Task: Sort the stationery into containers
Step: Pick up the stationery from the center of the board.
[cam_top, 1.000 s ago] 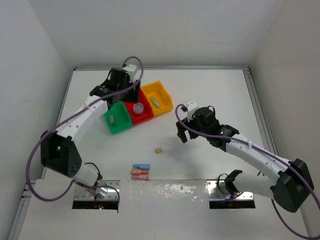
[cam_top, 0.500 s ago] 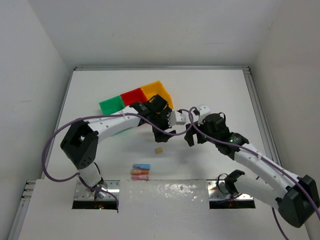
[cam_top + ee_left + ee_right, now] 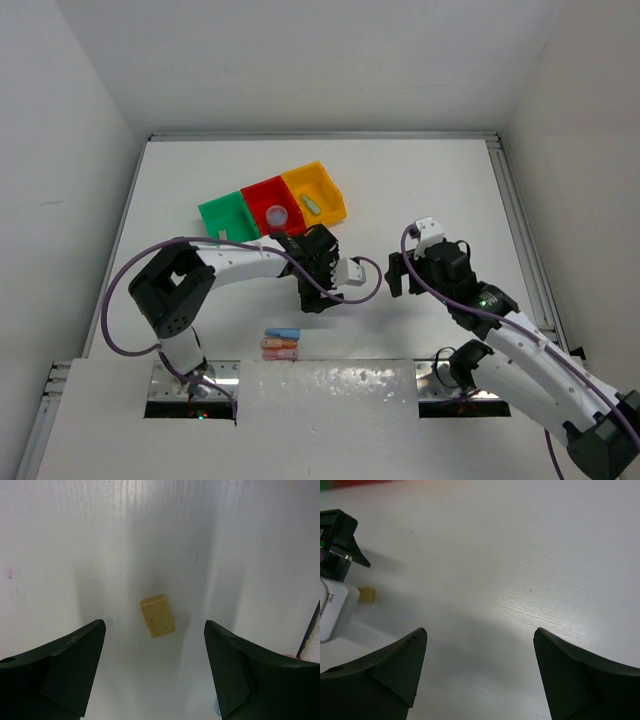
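Observation:
A beige eraser block (image 3: 157,615) lies on the white table just beyond and between my left gripper's (image 3: 154,625) open fingertips, untouched. In the top view my left gripper (image 3: 318,290) hangs over that block and hides it. The block also shows in the right wrist view (image 3: 367,594). My right gripper (image 3: 395,275) is open and empty to the right, also seen in the right wrist view (image 3: 479,631). The green bin (image 3: 215,212), red bin (image 3: 258,194) and yellow bin (image 3: 330,190) form a row. A lavender roll (image 3: 277,215) lies in the red bin, a green stick (image 3: 312,204) in the yellow bin.
Blue (image 3: 283,332), orange (image 3: 280,343) and pink (image 3: 281,353) sticks lie stacked side by side near the table's front edge, below my left gripper. White walls enclose the table on three sides. A small beige piece (image 3: 222,236) shows at the green bin's near edge.
My left arm swung from the bins down to the table's middle, over the beige block. The bin row shifted and turned. My right gripper drew back to the right and nearer.

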Robot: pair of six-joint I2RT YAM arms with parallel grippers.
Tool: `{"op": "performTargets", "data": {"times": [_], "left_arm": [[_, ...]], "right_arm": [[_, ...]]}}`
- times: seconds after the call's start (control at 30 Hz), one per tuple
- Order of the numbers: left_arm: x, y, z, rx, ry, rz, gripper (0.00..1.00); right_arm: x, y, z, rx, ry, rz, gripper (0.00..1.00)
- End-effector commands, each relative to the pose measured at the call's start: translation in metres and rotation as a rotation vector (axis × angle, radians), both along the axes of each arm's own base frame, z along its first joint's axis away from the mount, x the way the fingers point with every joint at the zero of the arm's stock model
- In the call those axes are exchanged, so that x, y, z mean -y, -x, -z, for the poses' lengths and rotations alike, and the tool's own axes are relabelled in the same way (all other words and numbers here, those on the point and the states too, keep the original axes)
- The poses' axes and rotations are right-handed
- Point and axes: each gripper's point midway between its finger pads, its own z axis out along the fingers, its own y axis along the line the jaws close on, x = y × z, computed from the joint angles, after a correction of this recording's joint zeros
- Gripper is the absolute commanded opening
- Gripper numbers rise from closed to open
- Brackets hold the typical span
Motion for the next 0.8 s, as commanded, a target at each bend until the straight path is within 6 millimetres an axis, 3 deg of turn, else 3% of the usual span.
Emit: {"op": "performTargets", "data": {"times": [0.0, 0.23, 0.37, 0.53, 0.6, 0.7, 0.77], "left_arm": [[0.013, -0.008, 0.000, 0.057, 0.047, -0.044, 0.78], [0.013, -0.024, 0.014, 0.102, 0.006, -0.160, 0.69], [0.009, -0.019, 0.023, 0.109, -0.016, -0.148, 0.61], [0.003, 0.003, 0.032, 0.064, -0.050, -0.102, 0.49], [0.001, 0.010, 0.035, 0.054, -0.059, -0.083, 0.41], [-0.003, 0.019, 0.035, 0.022, -0.063, -0.095, 0.00], [-0.005, 0.015, 0.031, 0.008, -0.058, -0.143, 0.00]], "right_arm": [[0.012, -0.002, -0.005, 0.028, 0.004, 0.065, 0.86], [0.016, 0.002, -0.003, 0.030, -0.001, 0.080, 0.86], [0.018, 0.002, -0.004, 0.031, 0.005, 0.087, 0.86], [0.021, 0.001, -0.008, 0.046, 0.014, 0.093, 0.86], [0.022, 0.000, -0.009, 0.047, 0.022, 0.095, 0.86], [0.022, -0.003, -0.013, 0.059, 0.030, 0.098, 0.86], [0.023, -0.004, -0.016, 0.066, 0.035, 0.101, 0.86]]}}
